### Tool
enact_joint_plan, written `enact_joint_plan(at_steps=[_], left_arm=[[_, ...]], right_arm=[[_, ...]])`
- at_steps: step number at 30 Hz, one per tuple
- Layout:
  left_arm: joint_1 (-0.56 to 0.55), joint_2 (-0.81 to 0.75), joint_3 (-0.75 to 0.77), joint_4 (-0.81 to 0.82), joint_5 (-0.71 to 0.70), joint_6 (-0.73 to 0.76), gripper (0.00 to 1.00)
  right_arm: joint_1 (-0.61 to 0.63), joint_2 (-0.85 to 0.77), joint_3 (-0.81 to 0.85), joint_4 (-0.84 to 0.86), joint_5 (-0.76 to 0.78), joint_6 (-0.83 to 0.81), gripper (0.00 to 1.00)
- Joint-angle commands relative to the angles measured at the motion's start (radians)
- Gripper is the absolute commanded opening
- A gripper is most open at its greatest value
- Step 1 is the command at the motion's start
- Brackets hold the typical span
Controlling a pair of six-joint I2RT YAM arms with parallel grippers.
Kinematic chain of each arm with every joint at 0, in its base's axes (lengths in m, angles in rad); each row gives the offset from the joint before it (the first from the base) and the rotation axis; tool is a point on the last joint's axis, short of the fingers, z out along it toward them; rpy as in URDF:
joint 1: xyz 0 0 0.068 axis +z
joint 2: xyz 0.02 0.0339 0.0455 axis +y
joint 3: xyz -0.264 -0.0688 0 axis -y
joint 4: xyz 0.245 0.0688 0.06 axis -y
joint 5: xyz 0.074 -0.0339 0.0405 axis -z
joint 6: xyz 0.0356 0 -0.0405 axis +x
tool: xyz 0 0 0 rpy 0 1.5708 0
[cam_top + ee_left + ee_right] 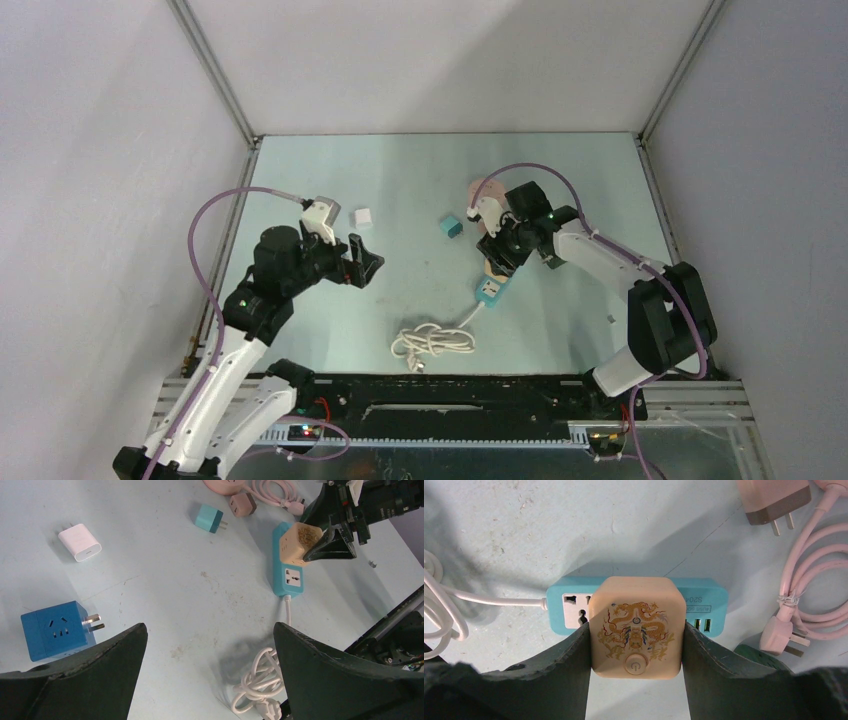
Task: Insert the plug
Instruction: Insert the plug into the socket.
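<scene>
Your right gripper (636,650) is clamped on the beige cube-shaped plastic plug adapter (636,627), gold dragon print and power button facing up, one finger pressed to each side. The cube is held squarely over the middle of the teal plastic power strip (711,597), probably so that its pins line up with a socket. Its underside is hidden, so you cannot tell whether the pins are seated or only resting on the face. One socket shows free on the cord side of the strip, with the USB ports on the other.

The coiled white cord (432,340) trails from the strip's near end. Beyond the far end lie a small teal adapter (208,518), a pink-and-brown charger (242,504) and a pink cable (819,580). Well to the strip's left sit a white wall charger (79,542) and a blue cube socket adapter (56,630). There your left gripper (210,630) hovers with its jaws spread wide, holding nothing and apparently kept clear of the insertion.
</scene>
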Motion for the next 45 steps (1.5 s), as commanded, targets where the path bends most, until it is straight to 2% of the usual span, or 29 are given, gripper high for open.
enact_joint_plan(at_steps=[1, 13, 36, 45], left_arm=[[0.007, -0.010, -0.015, 0.039, 0.020, 0.001, 1.00], [0.008, -0.020, -0.017, 0.042, 0.025, -0.002, 1.00], [0.008, -0.029, -0.015, 0.038, 0.001, 0.001, 1.00], [0.009, -0.029, -0.011, 0.043, -0.009, 0.002, 1.00]], right_arm=[[0.008, -0.013, -0.087, 0.046, 0.016, 0.045, 0.00], [0.006, -0.001, -0.189, 0.117, 0.017, 0.129, 0.00], [0.073, 0.085, -0.207, 0.080, 0.173, 0.239, 0.00], [0.076, 0.101, -0.205, 0.083, 0.161, 0.223, 0.00]])
